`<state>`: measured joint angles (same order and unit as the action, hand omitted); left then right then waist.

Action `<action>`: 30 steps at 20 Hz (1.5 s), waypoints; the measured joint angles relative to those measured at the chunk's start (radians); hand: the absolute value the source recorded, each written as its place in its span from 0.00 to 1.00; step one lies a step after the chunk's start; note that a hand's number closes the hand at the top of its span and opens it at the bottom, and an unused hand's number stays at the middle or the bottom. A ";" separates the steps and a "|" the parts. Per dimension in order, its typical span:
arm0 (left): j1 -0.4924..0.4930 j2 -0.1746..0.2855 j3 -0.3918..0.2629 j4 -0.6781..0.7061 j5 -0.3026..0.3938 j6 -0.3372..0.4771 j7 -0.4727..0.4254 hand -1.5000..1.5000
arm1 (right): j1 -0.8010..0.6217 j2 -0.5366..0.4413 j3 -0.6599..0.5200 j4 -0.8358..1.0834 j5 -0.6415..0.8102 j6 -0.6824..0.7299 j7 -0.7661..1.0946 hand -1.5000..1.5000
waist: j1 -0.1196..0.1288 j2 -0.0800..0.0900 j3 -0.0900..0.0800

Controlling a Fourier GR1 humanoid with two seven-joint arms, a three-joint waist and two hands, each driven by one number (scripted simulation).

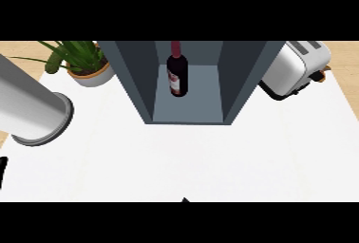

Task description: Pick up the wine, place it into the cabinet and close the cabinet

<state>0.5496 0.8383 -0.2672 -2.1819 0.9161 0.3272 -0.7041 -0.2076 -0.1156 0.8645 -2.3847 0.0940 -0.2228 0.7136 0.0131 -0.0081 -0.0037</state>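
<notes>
The dark wine bottle (177,78) with a red neck and a pale label stands inside the open grey cabinet (242,80), toward the back of its floor, with nothing touching it. No cabinet door shows. A thick grey cylinder stands on the counter at the left. Below its base, a black sliver of the left hand (2,172) shows at the left edge. A tiny black tip (184,200) pokes up at the lower edge near the middle; it looks like part of the right hand, well short of the cabinet.
A potted green plant (82,64) stands left of the cabinet at the back. A silver toaster (294,69) stands to the cabinet's right. The white counter (210,161) stretches in front of the cabinet.
</notes>
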 measured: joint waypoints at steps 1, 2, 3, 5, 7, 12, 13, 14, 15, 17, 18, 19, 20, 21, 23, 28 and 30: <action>-0.005 0.000 0.007 -0.005 0.004 0.003 0.010 0.00 | -0.028 -0.010 0.005 0.004 -0.001 -0.020 0.003 1.00 | 0.001 0.001 0.000; -0.004 0.000 0.010 -0.014 0.007 0.002 0.017 0.00 | -0.053 -0.021 0.012 0.007 0.001 -0.041 0.008 1.00 | 0.004 0.001 0.000; -0.010 0.000 0.015 -0.014 0.012 -0.001 0.024 0.00 | -0.082 -0.031 0.014 0.011 -0.008 -0.059 0.017 1.00 | 0.006 0.002 0.000; -0.017 -0.012 0.005 -0.017 0.007 0.001 0.031 0.00 | -0.136 -0.044 0.018 0.022 -0.036 -0.093 0.031 1.00 | 0.009 0.004 0.000; -0.036 -0.024 -0.007 -0.008 -0.001 0.003 0.037 0.00 | -0.195 -0.045 0.007 0.042 -0.074 -0.127 0.034 1.00 | 0.012 0.007 0.000; -0.073 -0.041 -0.011 0.005 -0.001 0.006 0.063 0.00 | -0.397 0.027 -0.054 0.182 -0.173 -0.199 0.026 1.00 | 0.023 0.011 0.001; -0.071 -0.043 -0.010 0.001 -0.004 0.006 0.065 0.00 | -0.446 0.045 -0.066 0.226 -0.189 -0.220 0.020 1.00 | 0.026 0.011 0.002; -0.071 -0.047 -0.010 0.004 -0.006 0.005 0.067 0.00 | -0.497 0.059 -0.083 0.269 -0.208 -0.236 0.014 1.00 | 0.027 0.010 0.002; -0.074 -0.056 -0.021 0.001 -0.015 0.014 0.068 0.00 | -0.550 0.069 -0.104 0.312 -0.227 -0.250 0.011 1.00 | 0.028 0.010 0.002; -0.083 -0.064 -0.020 0.012 -0.017 0.012 0.074 0.00 | -0.652 0.086 -0.148 0.402 -0.266 -0.257 0.000 1.00 | 0.029 0.011 0.002; -0.095 -0.068 -0.011 0.017 -0.013 0.019 0.083 0.00 | -0.688 0.092 -0.173 0.446 -0.287 -0.251 -0.016 1.00 | 0.026 0.011 0.002; -0.102 -0.067 0.000 0.020 -0.007 0.016 0.091 0.00 | -0.729 0.097 -0.194 0.493 -0.308 -0.253 -0.027 1.00 | 0.026 0.011 0.002; -0.113 -0.072 0.002 0.019 -0.008 0.023 0.100 0.00 | -0.762 0.101 -0.209 0.537 -0.318 -0.251 -0.042 1.00 | 0.024 0.012 0.002; -0.121 -0.077 0.001 0.024 -0.011 0.025 0.104 0.00 | -0.796 0.104 -0.228 0.584 -0.319 -0.239 -0.057 1.00 | 0.022 0.012 0.002; -0.115 -0.076 0.012 0.019 -0.007 0.018 0.113 0.00 | -0.846 0.107 -0.265 0.661 -0.304 -0.205 -0.085 1.00 | 0.020 0.011 0.002; -0.087 -0.088 0.032 -0.002 -0.019 0.016 0.121 0.00 | -0.923 0.114 -0.347 0.855 -0.274 -0.148 -0.177 1.00 | 0.018 0.009 0.002; -0.101 -0.096 0.038 0.015 -0.023 0.008 0.130 0.00 | -0.941 0.116 -0.385 0.926 -0.285 -0.120 -0.218 1.00 | 0.014 0.010 0.002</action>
<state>0.4483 0.7424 -0.2291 -2.1664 0.8935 0.3349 -0.5743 -1.1487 0.0002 0.4800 -1.4584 -0.1908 -0.3424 0.4954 0.0275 0.0019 -0.0022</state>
